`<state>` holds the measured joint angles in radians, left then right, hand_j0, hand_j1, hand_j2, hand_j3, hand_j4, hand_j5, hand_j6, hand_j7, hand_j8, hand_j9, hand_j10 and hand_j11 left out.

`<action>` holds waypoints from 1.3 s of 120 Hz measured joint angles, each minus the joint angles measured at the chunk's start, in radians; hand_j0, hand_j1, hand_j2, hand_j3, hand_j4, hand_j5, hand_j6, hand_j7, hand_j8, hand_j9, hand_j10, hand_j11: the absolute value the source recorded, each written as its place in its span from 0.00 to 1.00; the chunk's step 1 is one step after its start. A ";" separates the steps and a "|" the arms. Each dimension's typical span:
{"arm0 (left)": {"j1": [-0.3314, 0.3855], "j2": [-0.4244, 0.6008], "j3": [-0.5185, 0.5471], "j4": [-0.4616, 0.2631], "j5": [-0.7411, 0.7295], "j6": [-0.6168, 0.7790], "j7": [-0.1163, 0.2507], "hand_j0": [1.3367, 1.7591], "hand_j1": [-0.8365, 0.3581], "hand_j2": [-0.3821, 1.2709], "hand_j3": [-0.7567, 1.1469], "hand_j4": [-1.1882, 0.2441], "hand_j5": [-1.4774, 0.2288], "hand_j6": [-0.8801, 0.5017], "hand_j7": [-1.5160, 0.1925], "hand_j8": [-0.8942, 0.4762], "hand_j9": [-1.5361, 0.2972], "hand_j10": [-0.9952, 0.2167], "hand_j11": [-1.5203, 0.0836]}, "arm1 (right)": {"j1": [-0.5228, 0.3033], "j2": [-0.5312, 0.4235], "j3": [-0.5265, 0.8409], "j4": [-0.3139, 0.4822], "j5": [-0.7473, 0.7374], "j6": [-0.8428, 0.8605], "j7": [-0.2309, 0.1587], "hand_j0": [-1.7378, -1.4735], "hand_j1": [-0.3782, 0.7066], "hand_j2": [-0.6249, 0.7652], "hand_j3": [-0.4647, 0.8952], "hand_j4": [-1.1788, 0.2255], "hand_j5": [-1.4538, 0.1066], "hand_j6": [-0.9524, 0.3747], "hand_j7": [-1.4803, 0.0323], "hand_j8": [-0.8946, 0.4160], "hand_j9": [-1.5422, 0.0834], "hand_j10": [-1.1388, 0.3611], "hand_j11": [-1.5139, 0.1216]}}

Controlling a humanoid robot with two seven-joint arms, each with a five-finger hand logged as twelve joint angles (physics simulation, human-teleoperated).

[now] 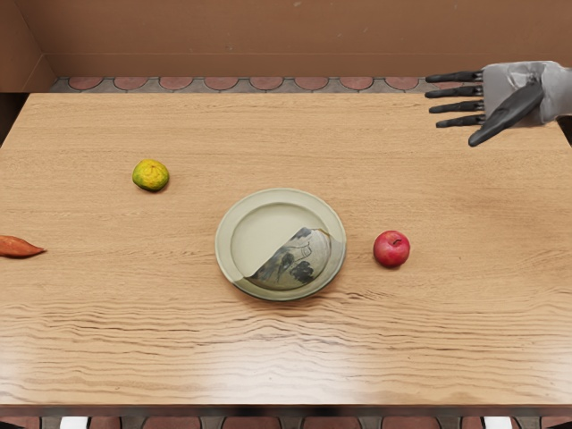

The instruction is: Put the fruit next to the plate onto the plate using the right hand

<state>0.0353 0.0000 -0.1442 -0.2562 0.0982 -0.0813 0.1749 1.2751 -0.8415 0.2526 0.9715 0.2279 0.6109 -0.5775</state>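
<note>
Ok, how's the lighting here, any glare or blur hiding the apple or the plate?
Head view: soft, even light, everything sharp; the apple has a tiny highlight and faint shadow, the plate no glare; only the table shows a pale sheen toward its near edge.

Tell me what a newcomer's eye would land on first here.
The red apple stands out first, lying on the table just right of the pale green plate in the middle, apart from its rim. Next comes the right hand, hovering open at the upper right corner, fingers stretched leftward. A yellow-green citrus fruit lies farther off to the plate's upper left.
</note>
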 joint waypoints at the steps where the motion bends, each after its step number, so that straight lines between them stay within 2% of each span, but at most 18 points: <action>1: 0.000 0.000 0.000 0.000 0.000 0.000 0.000 0.76 0.98 0.23 0.40 0.82 0.86 0.63 0.88 0.65 0.83 0.81 0.94 | 0.003 0.002 -0.001 -0.001 -0.001 0.000 -0.003 0.30 0.05 0.45 0.34 0.83 0.92 0.70 0.96 0.67 0.93 0.75 0.91; 18: 0.000 0.000 0.000 0.000 0.000 0.000 0.000 0.76 0.98 0.23 0.40 0.82 0.86 0.63 0.88 0.65 0.83 0.81 0.94 | 0.030 0.030 -0.012 -0.027 -0.065 0.000 -0.025 0.30 0.05 0.45 0.34 0.83 0.92 0.70 0.96 0.67 0.93 0.75 0.91; 24: 0.000 0.000 0.000 0.000 0.000 0.000 0.000 0.76 0.98 0.23 0.40 0.82 0.86 0.63 0.88 0.65 0.83 0.81 0.94 | 0.050 0.035 -0.029 0.000 -0.141 0.000 -0.028 0.30 0.05 0.45 0.34 0.83 0.92 0.71 0.96 0.67 0.93 0.75 0.91; 29: 0.000 0.000 0.000 0.000 0.000 0.000 0.000 0.76 0.98 0.23 0.40 0.82 0.86 0.63 0.88 0.65 0.83 0.81 0.94 | 0.099 0.036 -0.091 0.056 -0.203 0.001 -0.030 0.30 0.05 0.45 0.34 0.83 0.92 0.70 0.96 0.67 0.93 0.75 0.91; 35: 0.000 0.000 0.000 0.000 0.000 0.000 0.000 0.76 0.98 0.23 0.40 0.82 0.86 0.63 0.88 0.65 0.83 0.81 0.94 | 0.197 0.047 -0.218 0.115 -0.252 0.000 -0.031 0.30 0.05 0.45 0.34 0.83 0.92 0.70 0.96 0.67 0.93 0.75 0.91; 46: 0.000 0.000 0.000 0.000 0.000 0.000 0.000 0.76 0.98 0.23 0.40 0.82 0.86 0.63 0.88 0.65 0.83 0.81 0.94 | 0.313 0.073 -0.410 0.171 -0.299 -0.055 -0.033 0.30 0.05 0.45 0.34 0.83 0.92 0.70 0.96 0.67 0.93 0.75 0.91; 54: 0.000 0.000 0.000 0.000 0.000 0.000 0.000 0.76 0.98 0.23 0.40 0.82 0.86 0.63 0.88 0.65 0.83 0.81 0.94 | 0.352 0.112 -0.518 0.196 -0.341 -0.167 -0.033 0.30 0.05 0.45 0.34 0.83 0.92 0.70 0.96 0.67 0.93 0.75 0.91; 73: -0.001 0.000 0.000 0.000 0.000 0.000 0.000 0.76 0.98 0.23 0.40 0.82 0.86 0.63 0.88 0.65 0.83 0.81 0.94 | 0.402 0.348 -0.740 0.233 -0.389 -0.581 -0.033 0.30 0.05 0.45 0.34 0.82 0.91 0.70 0.96 0.67 0.93 0.75 0.91; 85: 0.000 0.000 0.000 0.000 0.000 0.000 0.000 0.76 0.98 0.23 0.40 0.82 0.86 0.63 0.88 0.65 0.83 0.81 0.94 | 0.416 0.425 -0.785 0.274 -0.397 -0.703 -0.033 0.30 0.05 0.45 0.34 0.82 0.91 0.70 0.96 0.66 0.93 0.74 0.91; 106: 0.000 0.000 0.000 0.000 0.000 0.000 0.000 0.76 0.98 0.23 0.40 0.82 0.86 0.63 0.88 0.65 0.83 0.81 0.94 | 0.456 0.464 -0.817 0.521 -0.399 -1.020 -0.033 0.30 0.05 0.45 0.34 0.82 0.91 0.70 0.96 0.66 0.93 0.74 0.91; 121: 0.000 0.000 0.000 0.000 0.000 0.000 0.000 0.76 0.98 0.23 0.40 0.82 0.86 0.63 0.88 0.65 0.83 0.81 0.94 | 0.484 0.436 -0.839 0.651 -0.394 -1.130 -0.033 0.30 0.05 0.45 0.34 0.82 0.91 0.70 0.96 0.66 0.93 0.74 0.91; 137: 0.000 0.000 0.000 0.000 0.000 0.000 0.000 0.76 0.98 0.23 0.40 0.82 0.86 0.63 0.88 0.65 0.83 0.81 0.94 | 0.485 0.447 -0.886 0.713 -0.392 -1.195 -0.033 0.30 0.08 0.44 0.34 0.80 0.89 0.68 0.94 0.65 0.91 0.73 0.89; 156: 0.000 0.000 0.000 0.000 0.000 0.000 0.000 0.76 0.98 0.23 0.40 0.82 0.86 0.63 0.88 0.65 0.83 0.81 0.94 | 0.482 0.523 -0.908 0.739 -0.361 -1.216 -0.033 0.30 0.10 0.44 0.34 0.79 0.88 0.67 0.92 0.63 0.90 0.72 0.87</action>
<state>0.0353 0.0000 -0.1442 -0.2563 0.0982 -0.0813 0.1749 1.7571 -0.3187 -0.6553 1.7103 -0.1331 -0.6051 -0.6109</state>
